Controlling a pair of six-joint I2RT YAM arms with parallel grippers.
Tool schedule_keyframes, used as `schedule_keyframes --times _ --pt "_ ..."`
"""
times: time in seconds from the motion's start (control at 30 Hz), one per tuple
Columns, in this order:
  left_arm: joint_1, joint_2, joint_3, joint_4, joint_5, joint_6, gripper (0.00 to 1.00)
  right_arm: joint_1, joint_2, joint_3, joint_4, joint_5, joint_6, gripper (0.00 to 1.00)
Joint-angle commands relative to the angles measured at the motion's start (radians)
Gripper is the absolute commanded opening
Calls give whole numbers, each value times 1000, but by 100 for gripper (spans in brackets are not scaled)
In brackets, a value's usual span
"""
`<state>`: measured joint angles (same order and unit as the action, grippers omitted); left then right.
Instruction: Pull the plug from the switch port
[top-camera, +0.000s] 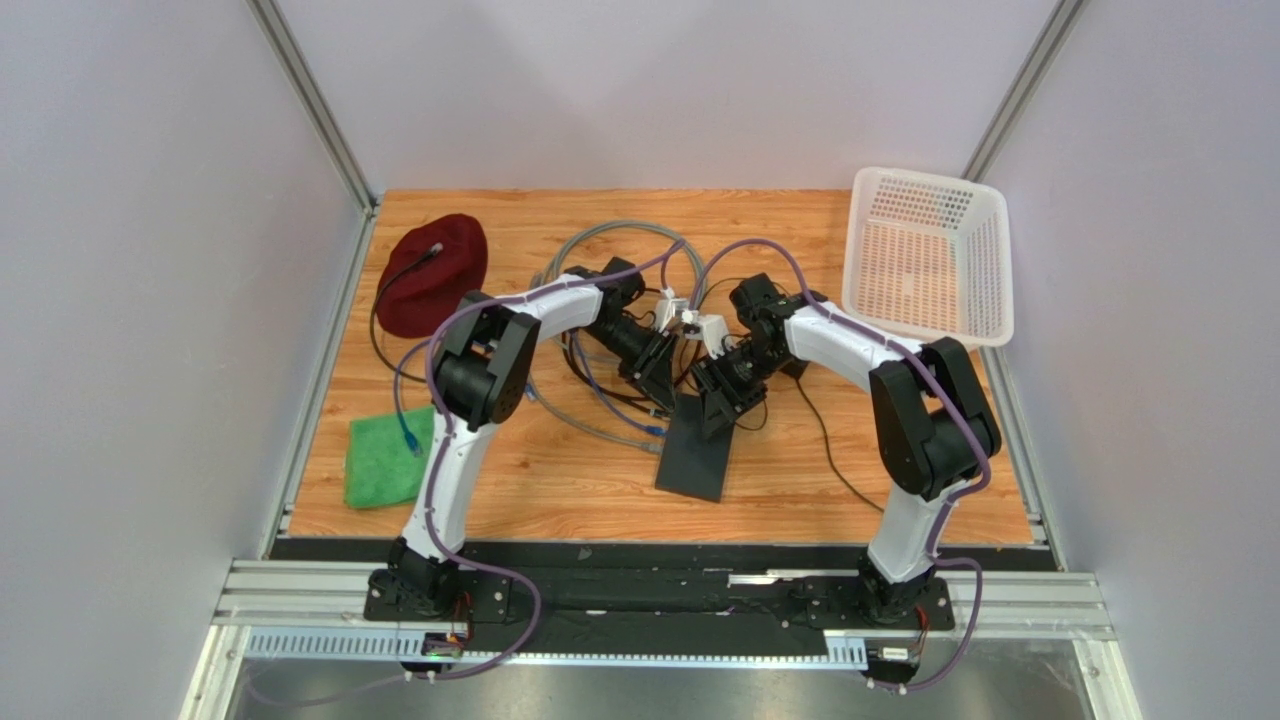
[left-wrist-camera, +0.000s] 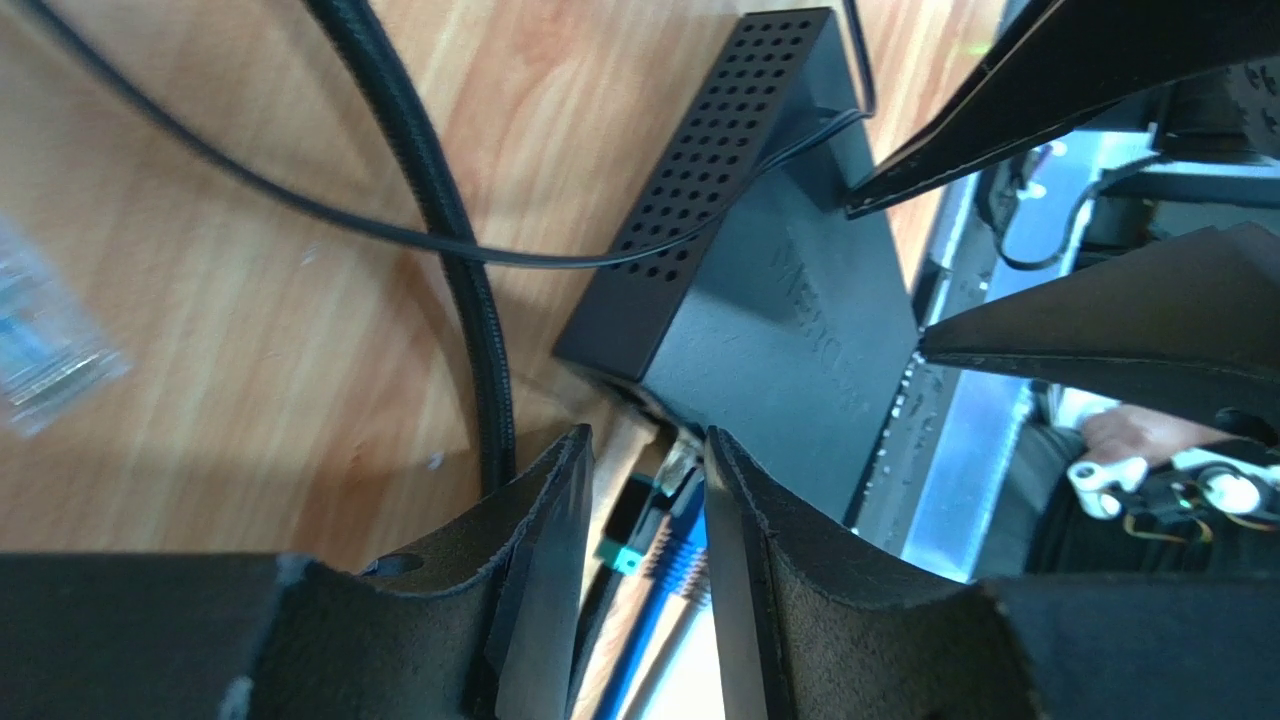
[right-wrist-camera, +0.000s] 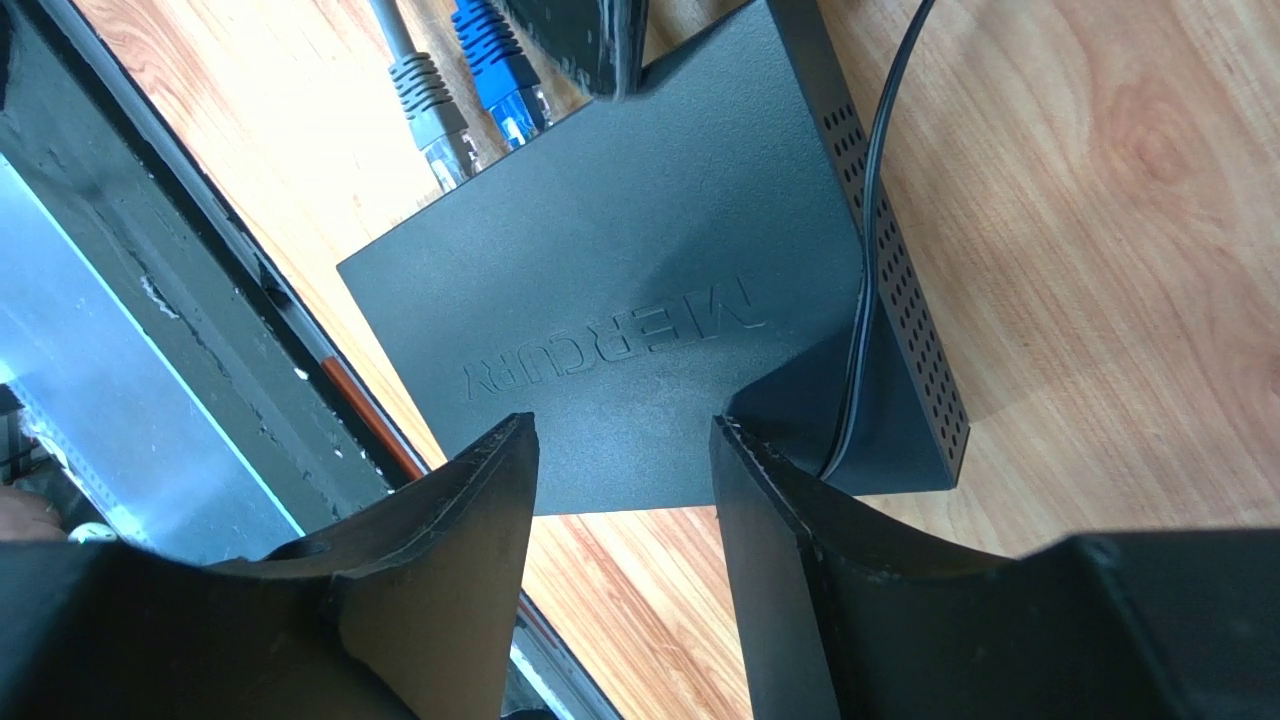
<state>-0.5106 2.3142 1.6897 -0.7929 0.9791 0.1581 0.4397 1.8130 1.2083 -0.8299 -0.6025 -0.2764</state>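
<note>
Flat black switch (right-wrist-camera: 631, 300), plug (right-wrist-camera: 504, 75) (blue) inserted

The left hand (top-camera: 657, 375) and the right hand (top-camera: 726, 393) are close together above the far end of the black switch (top-camera: 696, 458), which lies on the wooden surface (top-camera: 571, 483); grey cables (top-camera: 631, 228) curl behind them.

Flat matte black switch box (right-wrist-camera: 631, 300) — sockets unseen; grey rubber-booted plug (right-wrist-camera: 424, 105), blue rubber-booted plug (right-wrist-camera: 504, 75) cut off at top edge.
</note>
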Motion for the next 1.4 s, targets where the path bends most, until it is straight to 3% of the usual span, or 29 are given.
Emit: schedule_keyframes --times 0.0,0.37,0.77,0.97,1.13,1.37 --pt "-3 22 54 -54 6 73 43 -6 -14 4 23 29 2 54" --pt "-14 22 -7 -164 40 182 44 -4 -35 0 21 27 2 55" --pt "-23 57 27 -154 6 129 40 -4 -67 -29 40 32 3 56" --pt "-37 40 4 -106 -89 67 23 -1 -77 -44 60 30 16 56" --pt "-37 40 8 -111 -92 70 0 1 -75 -43 61 33 16 57" --pt "-32 24 63 -140 -54 69 0 2 -78 -52 67 44 23 57"
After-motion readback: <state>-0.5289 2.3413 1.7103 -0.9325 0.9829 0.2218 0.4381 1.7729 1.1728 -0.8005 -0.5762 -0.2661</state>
